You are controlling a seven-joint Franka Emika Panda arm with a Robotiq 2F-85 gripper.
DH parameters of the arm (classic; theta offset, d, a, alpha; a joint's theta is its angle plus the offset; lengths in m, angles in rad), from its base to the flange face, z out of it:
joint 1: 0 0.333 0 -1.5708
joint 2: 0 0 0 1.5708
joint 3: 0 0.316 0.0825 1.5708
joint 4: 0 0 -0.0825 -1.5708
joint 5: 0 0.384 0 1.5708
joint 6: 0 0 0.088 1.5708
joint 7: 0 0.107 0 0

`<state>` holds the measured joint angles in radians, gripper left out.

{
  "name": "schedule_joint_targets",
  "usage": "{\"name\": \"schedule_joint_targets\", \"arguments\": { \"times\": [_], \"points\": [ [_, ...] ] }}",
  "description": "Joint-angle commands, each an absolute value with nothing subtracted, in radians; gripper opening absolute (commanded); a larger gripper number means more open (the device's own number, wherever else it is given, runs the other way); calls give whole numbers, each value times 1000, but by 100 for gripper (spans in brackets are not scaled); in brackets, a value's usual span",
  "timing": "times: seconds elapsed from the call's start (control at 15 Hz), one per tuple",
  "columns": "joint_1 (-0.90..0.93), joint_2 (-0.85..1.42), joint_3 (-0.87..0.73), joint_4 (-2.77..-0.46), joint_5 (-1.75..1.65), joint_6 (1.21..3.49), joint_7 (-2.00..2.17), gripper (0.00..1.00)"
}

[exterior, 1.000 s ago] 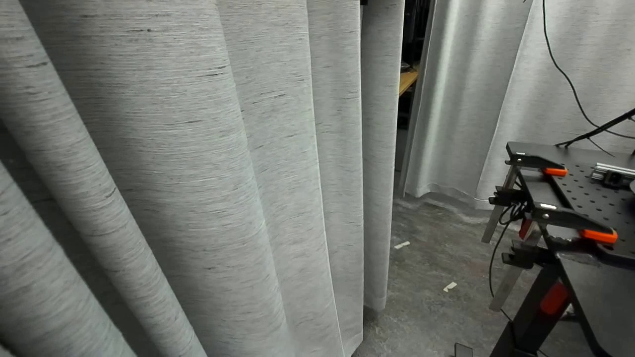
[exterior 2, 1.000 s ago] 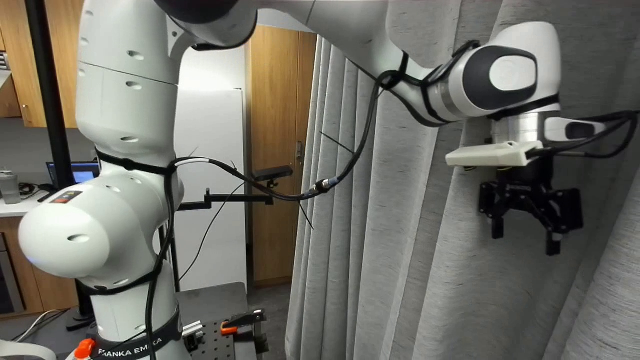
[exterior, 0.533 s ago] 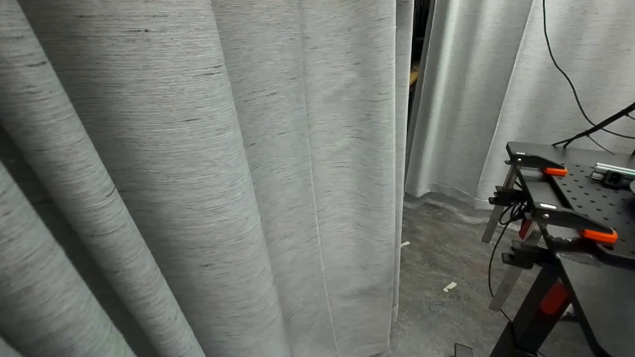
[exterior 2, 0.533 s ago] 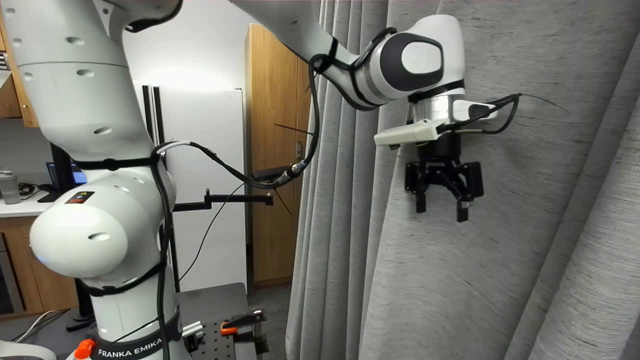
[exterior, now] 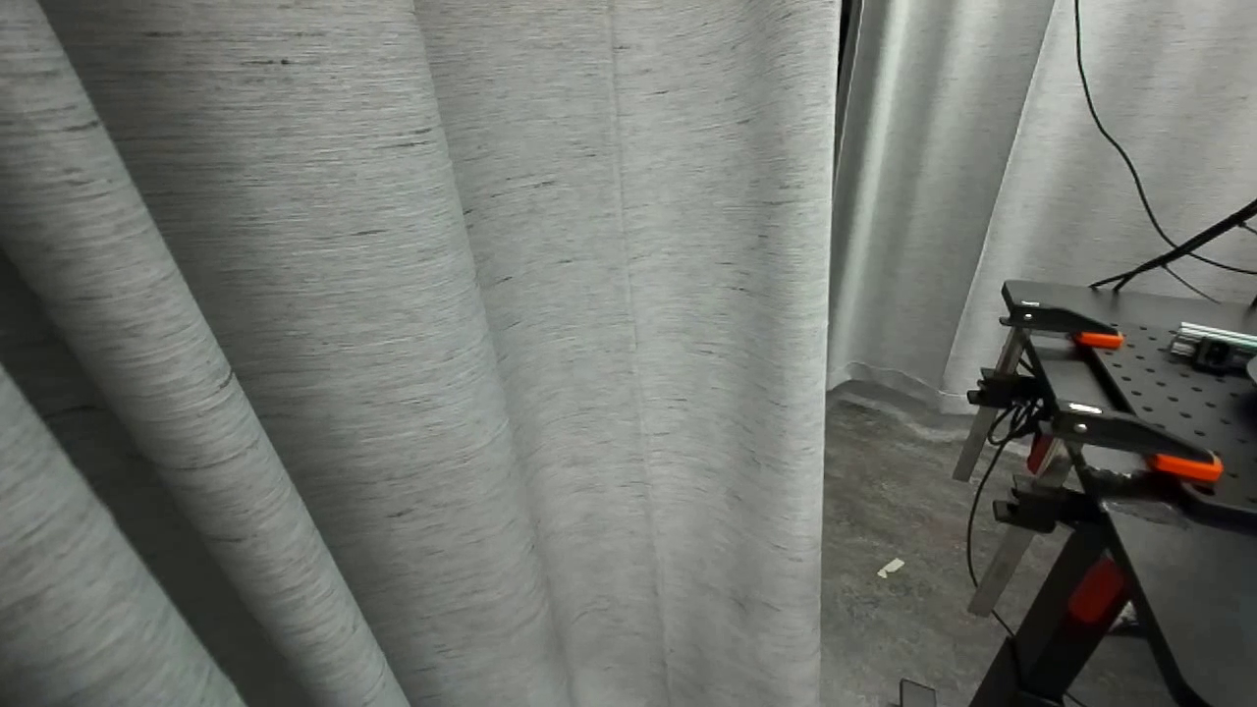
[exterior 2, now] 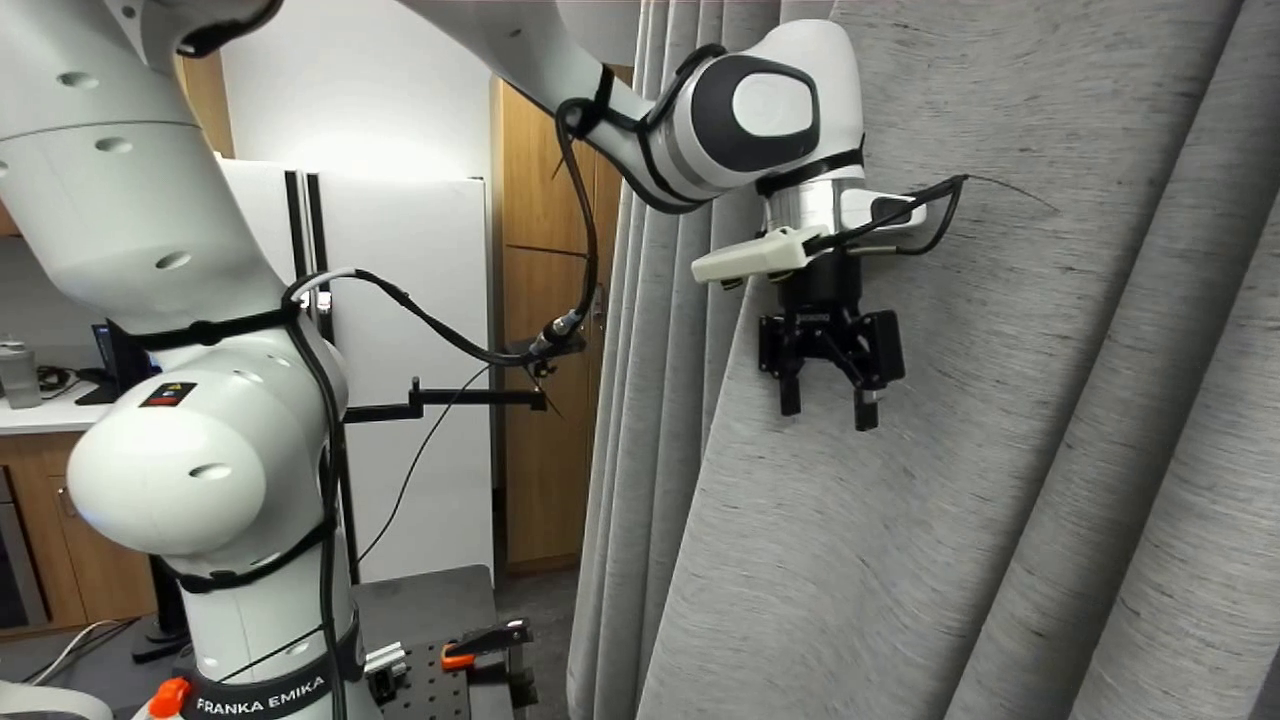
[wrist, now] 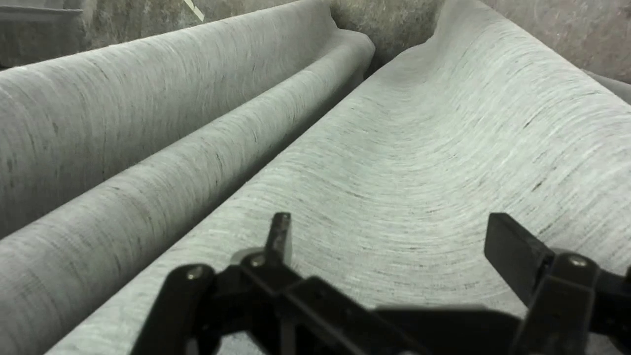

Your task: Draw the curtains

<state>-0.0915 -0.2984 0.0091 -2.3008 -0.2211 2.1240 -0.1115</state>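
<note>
Since its two fingers (wrist: pixel 515 254) stand wide apart with nothing pinched between them, the gripper (wrist: pixel 389 217) has hold of no cloth, though whether it brushes the curtains (wrist: pixel 419 162) cannot be told. Just above it, a cable (exterior 2: pixel 955 205) loops out from the arm (exterior 2: pixel 775 105), and cloth could snag there if the arm shoves sideways. The curtains hang behind, light grey and deeply creased, and in an exterior view their folds (exterior: pixel 324 393) fill the near left; if the spread gripper is meant to push rather than pinch, slack fabric may slip past the fingers and be left trailing. At right, apart from them, a clamp (exterior: pixel 1129 432) grips the edge of the worktable (exterior: pixel 1178 383) and could catch fabric carried too far. Paler drapes (exterior: pixel 913 196) stand far off, past a thin dark slit high up.
</note>
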Motion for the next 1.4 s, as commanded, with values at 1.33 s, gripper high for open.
{"name": "schedule_joint_targets", "arguments": {
  "times": [1.33],
  "points": [
    [-126,-226,-85,-2307,-369,2300,-112,100]
  ]
}}
